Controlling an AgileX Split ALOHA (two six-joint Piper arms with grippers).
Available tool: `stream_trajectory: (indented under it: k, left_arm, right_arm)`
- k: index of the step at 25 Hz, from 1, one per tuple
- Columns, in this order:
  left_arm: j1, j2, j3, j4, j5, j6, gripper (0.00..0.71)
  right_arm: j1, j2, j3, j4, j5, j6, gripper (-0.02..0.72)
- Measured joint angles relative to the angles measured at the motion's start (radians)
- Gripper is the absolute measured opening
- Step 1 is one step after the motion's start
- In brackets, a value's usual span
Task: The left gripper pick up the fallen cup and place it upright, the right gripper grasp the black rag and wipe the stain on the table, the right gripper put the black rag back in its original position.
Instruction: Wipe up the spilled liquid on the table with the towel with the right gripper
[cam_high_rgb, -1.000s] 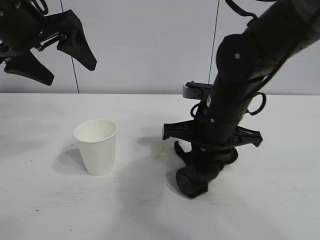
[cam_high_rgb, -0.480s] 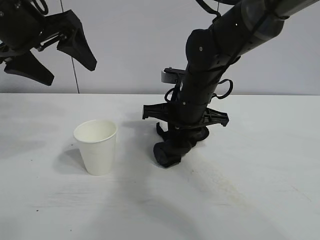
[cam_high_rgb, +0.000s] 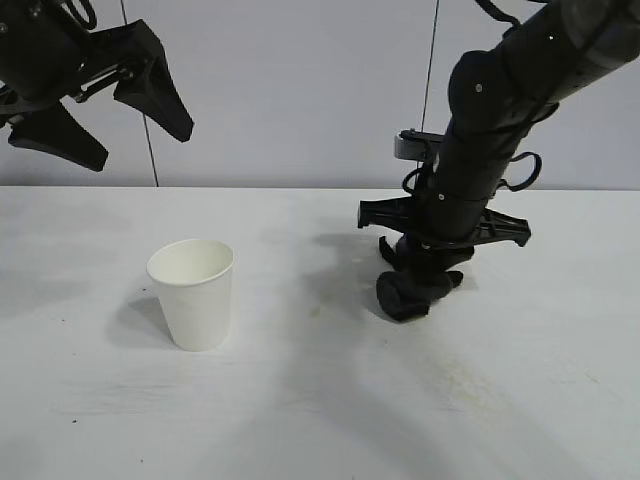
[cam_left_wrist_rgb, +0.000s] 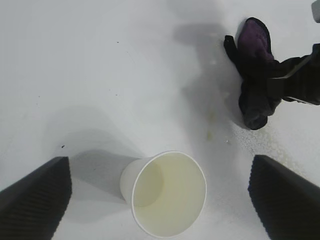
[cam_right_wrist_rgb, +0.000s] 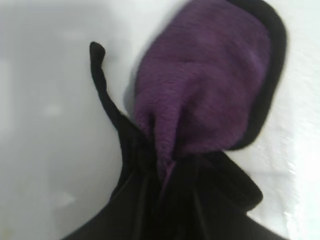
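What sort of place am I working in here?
Likely a lab test bench: a bare white table against plain pale wall panels, holding only a paper cup and a black rag.

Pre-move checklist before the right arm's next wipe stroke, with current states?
1. Cup upright, clear of the wiping area: ok.
2. Right gripper shut on the rag: ok, bundle pinched in the fingers.
3. Rag touching the table: ok, its lower end appears to press on the surface.
4. Stain gone: not ok, yellowish spots and a faint smear remain between cup and rag.
5. Left gripper out of the way: ok, raised at the back left, open, holding nothing.
6. Rag's return spot marked: cannot tell.
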Motion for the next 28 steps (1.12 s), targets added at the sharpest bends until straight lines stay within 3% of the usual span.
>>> stream_trajectory:
  k: [6, 13, 18, 23, 28]
  left_arm:
    - [0.000, 0.000, 0.000, 0.000, 0.001, 0.000, 0.694]
    - [0.000, 0.000, 0.000, 0.000, 0.023, 0.000, 0.694]
    - [0.000, 0.000, 0.000, 0.011, 0.037, 0.000, 0.694]
    - [0.000, 0.000, 0.000, 0.011, 0.042, 0.000, 0.694]
    - [0.000, 0.000, 0.000, 0.016, 0.044, 0.000, 0.694]
  right_arm:
    - [-0.003, -0.153, 0.283, -0.035, -0.102, 0.017, 0.113]
    - [-0.063, -0.294, 0.551, -0.168, -0.182, 0.169, 0.113]
    - [-0.182, -0.356, 0.637, -0.196, -0.184, 0.187, 0.113]
    - [-0.197, -0.408, 0.703, -0.217, -0.153, 0.199, 0.113]
    - [-0.190, -0.434, 0.762, -0.202, -0.175, 0.202, 0.113]
